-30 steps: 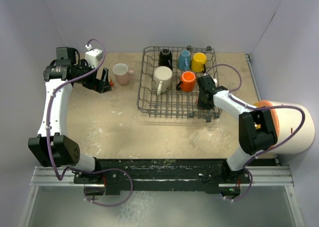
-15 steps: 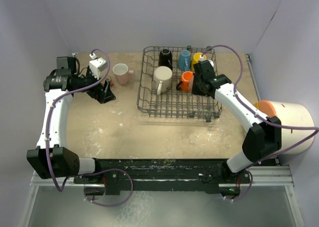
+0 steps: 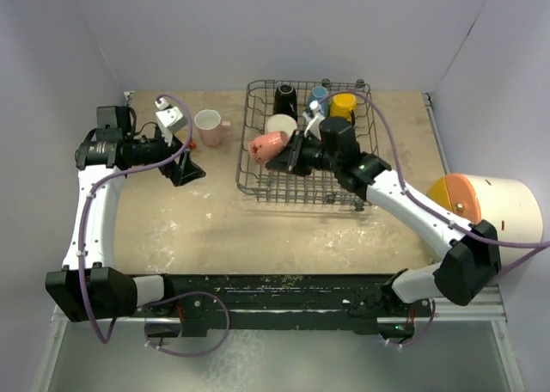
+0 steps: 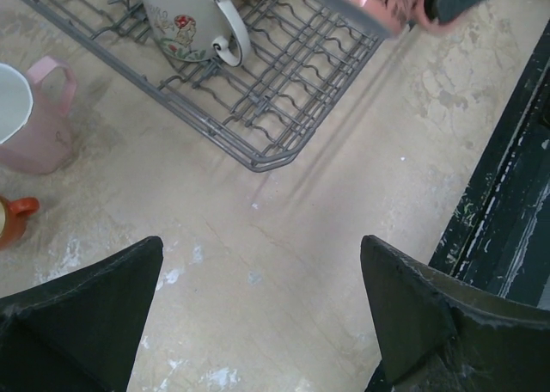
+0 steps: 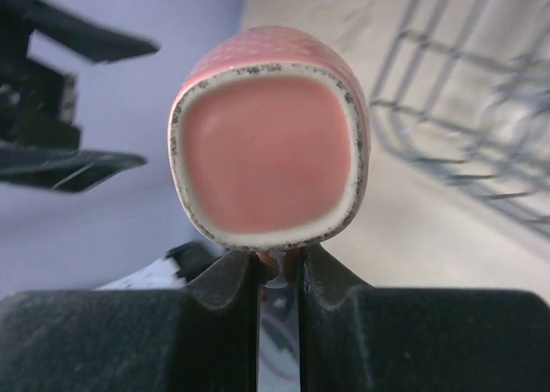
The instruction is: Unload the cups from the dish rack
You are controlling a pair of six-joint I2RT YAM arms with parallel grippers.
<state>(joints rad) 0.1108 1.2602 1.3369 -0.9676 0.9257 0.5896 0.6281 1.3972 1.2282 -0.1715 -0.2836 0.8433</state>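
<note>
My right gripper (image 3: 290, 151) is shut on the handle of a pink cup (image 3: 266, 143) and holds it on its side above the left part of the dish rack (image 3: 258, 190). In the right wrist view the cup's bottom (image 5: 271, 134) faces the camera just above the closed fingers (image 5: 236, 297). A black cup (image 3: 285, 95), a yellow cup (image 3: 344, 107), a partly hidden blue cup (image 3: 319, 93) and a white cup (image 3: 277, 124) are in the rack. My left gripper (image 3: 187, 164) is open and empty over bare table, left of the rack (image 4: 258, 162).
A pink mug (image 3: 209, 125) stands on the table left of the rack, with a small orange mug (image 4: 15, 220) beside it. A huge white cylinder with an orange face (image 3: 494, 207) lies at the right edge. The black base rail (image 4: 507, 237) runs along the near edge.
My right gripper moved left from the right side of the rack and now holds a pink cup, lifted over its left side. My left gripper shifted slightly right and nearer.
</note>
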